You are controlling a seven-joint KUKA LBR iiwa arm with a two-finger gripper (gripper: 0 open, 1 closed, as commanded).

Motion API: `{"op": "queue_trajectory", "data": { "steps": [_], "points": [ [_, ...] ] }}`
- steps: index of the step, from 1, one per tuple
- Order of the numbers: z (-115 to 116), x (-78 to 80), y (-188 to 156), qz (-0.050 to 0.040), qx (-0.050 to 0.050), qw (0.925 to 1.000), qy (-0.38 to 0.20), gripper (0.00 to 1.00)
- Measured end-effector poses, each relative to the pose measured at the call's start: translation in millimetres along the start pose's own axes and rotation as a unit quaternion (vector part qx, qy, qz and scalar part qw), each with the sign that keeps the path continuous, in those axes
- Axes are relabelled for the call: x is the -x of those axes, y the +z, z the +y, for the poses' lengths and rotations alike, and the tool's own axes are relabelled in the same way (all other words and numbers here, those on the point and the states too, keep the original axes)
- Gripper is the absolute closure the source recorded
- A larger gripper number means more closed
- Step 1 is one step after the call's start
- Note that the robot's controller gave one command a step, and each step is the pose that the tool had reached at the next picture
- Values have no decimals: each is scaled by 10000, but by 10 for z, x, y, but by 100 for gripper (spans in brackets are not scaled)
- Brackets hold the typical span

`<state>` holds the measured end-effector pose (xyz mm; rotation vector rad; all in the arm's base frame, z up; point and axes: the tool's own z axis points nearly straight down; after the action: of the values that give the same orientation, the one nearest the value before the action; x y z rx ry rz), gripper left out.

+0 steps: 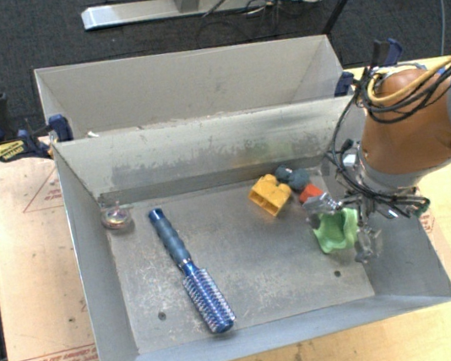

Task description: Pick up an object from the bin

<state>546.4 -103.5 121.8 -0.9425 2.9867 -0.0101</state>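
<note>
Arm [397, 134] hides part of green lump [332, 234].

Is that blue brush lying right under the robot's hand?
No, the blue brush lies in the left half of the bin, while the gripper is at the right beside a green thing.

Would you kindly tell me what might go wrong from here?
The gripper sits low by the bin's wall, so it may scrape the metal. The green thing beside it lies close to a small red thing, which could get nudged or dragged along. The green thing looks crumpled and might slip.
</note>
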Motion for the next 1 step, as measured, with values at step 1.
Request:
{"op": "queue_trajectory", "data": {
  "steps": [1],
  "points": [
    [-488,238,547,8,58,9989,-472,0]
  ]
}}
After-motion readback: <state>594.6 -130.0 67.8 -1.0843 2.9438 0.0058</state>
